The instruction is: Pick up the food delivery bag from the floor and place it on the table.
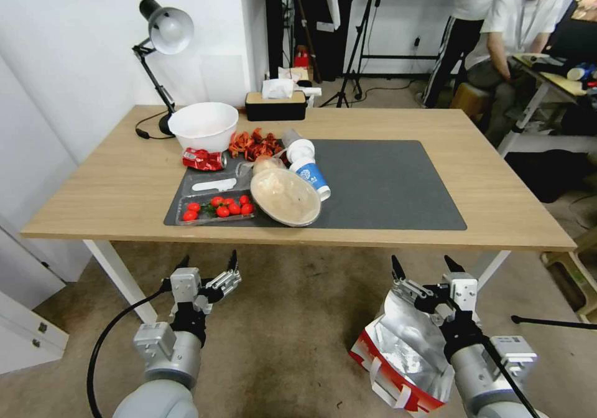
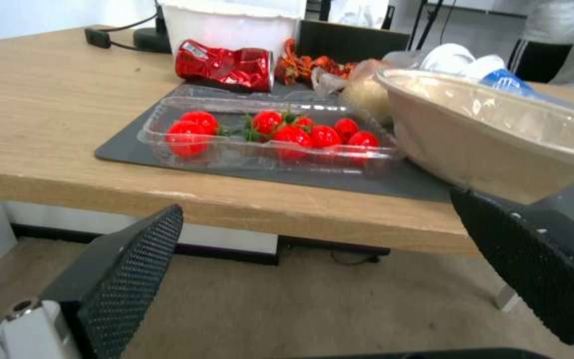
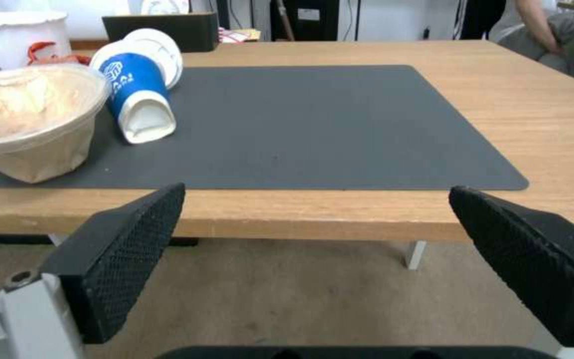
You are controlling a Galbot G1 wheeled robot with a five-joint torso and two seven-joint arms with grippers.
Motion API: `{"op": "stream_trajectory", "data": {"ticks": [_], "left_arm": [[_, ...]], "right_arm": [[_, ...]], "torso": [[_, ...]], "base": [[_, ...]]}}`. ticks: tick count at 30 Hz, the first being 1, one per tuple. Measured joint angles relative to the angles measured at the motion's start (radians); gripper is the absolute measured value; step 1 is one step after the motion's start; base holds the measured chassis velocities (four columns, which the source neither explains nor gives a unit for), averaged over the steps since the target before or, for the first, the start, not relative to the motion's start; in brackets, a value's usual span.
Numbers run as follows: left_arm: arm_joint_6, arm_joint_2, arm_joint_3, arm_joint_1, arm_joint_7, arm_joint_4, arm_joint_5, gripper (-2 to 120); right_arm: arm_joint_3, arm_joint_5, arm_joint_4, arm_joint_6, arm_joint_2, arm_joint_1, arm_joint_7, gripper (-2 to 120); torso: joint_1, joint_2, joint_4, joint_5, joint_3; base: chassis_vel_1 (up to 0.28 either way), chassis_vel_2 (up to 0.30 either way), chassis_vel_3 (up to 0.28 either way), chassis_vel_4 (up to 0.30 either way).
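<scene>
Foil-lined food delivery bag (image 1: 401,356) on floor (image 1: 292,318) under right gripper (image 1: 424,267), fingers spread, left gripper (image 1: 208,261) likewise

Food delivery bag (image 1: 398,359): boxy, red and white outside, white strap handles hanging at its lower edge, crinkled silver foil lining exposed at the open mouth. It rests on the floor (image 1: 292,318), tilted, below and in front of the near edge of the table (image 1: 106,181), toward the robot's right.

Table: wide light-wood top on white legs, carrying a dark grey mat (image 1: 385,181).

Floor: brownish-grey carpet with faint dark stains.
</scene>
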Motion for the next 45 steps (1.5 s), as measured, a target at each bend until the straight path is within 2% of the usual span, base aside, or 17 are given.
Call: {"op": "stream_trajectory", "data": {"ticks": [12,17,25,45], "left_arm": [[-0.056,-0.002,-0.001,0.001,-0.008,0.02,-0.027,100],[-0.057,-0.001,0.0,-0.001,-0.041,0.02,-0.062,100],[-0.06,0.005,-0.011,-0.002,-0.034,0.019,-0.072,100],[-0.073,0.009,-0.017,0.004,-0.025,0.023,-0.049,100]], "right_arm": [[0.023,0.059,-0.043,0.094,-0.02,0.027,-0.042,100],[0.029,0.093,-0.084,0.103,-0.035,0.038,-0.05,100],[0.037,0.114,-0.114,0.114,-0.053,0.039,-0.052,100],[0.037,0.122,-0.127,0.148,-0.055,0.045,-0.078,100]], "torso": [[0.0,0.0,0.0,-0.0002,0.0],[-0.003,-0.007,0.0001,0.0,-0.004],[-0.01,-0.023,0.0,-0.0001,-0.013],[-0.058,-0.132,0.0001,-0.0001,-0.074]], "base": [[0.0,0.0,0.0,0.0],[0.0,0.0,0.0,0.0],[0.0,0.0,0.0,0.0],[0.0,0.0,0.0,0.0]]}}
